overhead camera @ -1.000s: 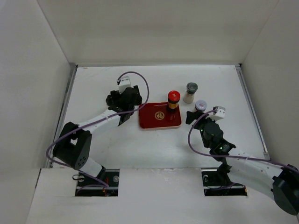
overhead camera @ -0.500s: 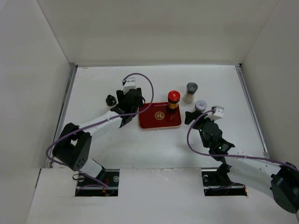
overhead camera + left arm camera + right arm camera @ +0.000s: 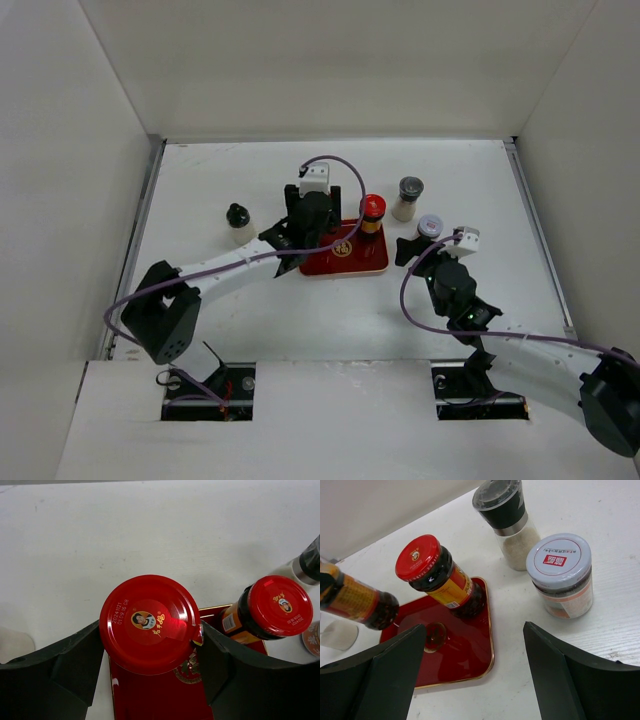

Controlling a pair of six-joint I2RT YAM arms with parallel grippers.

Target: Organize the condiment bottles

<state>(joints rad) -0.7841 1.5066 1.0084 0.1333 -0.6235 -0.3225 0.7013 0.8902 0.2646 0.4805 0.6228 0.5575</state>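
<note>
Red cap of the held jar (image 3: 150,624) fills the gap in the left end effector (image 3: 150,652), whose dark fingers (image 3: 75,665) are clamped on the jar from both sides. Over the last second, in the top view, this end effector (image 3: 312,215) has moved from beside the left edge of the red tray (image 3: 360,265) to above its left part, close to the second red-capped jar (image 3: 372,213) standing at the tray's far right. The black-capped bottle (image 3: 238,223), covered by the arm a second ago, now stands alone on the surface (image 3: 470,170), well left of the tray. The right end effector (image 3: 472,680) has barely shifted; its jaws are apart and empty, near the pale-capped jar (image 3: 562,575) and the grey-capped grinder (image 3: 507,520), both off the tray. We judge the carry nearly finished, with lowering and release remaining and three bottles still to gather. View notes: the top camera hides the held jar under the arm, while the left wrist shows the grip and the neighbouring jar (image 3: 277,607) just to the right. The right wrist alone gives the held jar's dark body (image 3: 355,602) side-on over the tray's left end; we cannot tell whether its base touches the tray.
</note>
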